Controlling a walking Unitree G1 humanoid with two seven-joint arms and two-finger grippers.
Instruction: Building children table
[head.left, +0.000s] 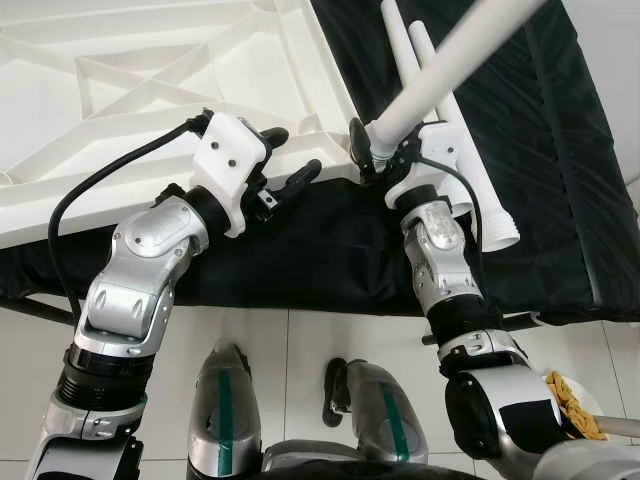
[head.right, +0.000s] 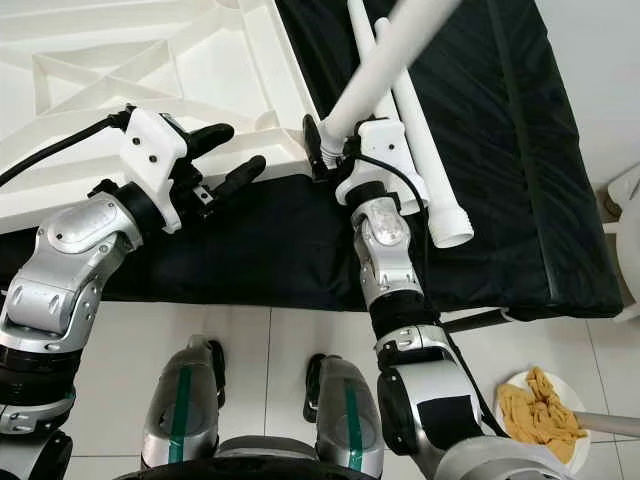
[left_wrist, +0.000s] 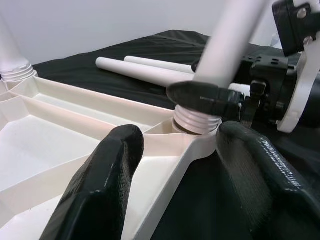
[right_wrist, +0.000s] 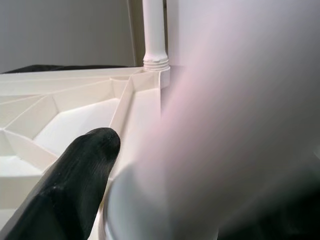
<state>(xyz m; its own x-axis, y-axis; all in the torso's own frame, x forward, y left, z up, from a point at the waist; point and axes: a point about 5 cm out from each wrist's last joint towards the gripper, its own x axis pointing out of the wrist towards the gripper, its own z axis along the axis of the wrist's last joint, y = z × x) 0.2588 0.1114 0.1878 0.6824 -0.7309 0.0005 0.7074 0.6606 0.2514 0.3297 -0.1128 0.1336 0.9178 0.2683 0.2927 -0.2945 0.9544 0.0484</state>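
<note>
Right gripper (head.left: 366, 150) clamps table leg (head.left: 450, 60); left gripper (head.left: 287, 161) spread.

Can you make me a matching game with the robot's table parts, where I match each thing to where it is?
Things:
1. table leg
2. spare legs
3. tabletop
4. left gripper

Places or states:
A. lying loose on the black cloth
B. upside down, ribs showing
C. held in the right gripper, at the corner socket
D. fingers open, beside the tabletop's edge

Pairs: 1-C, 2-A, 3-B, 4-D
</note>
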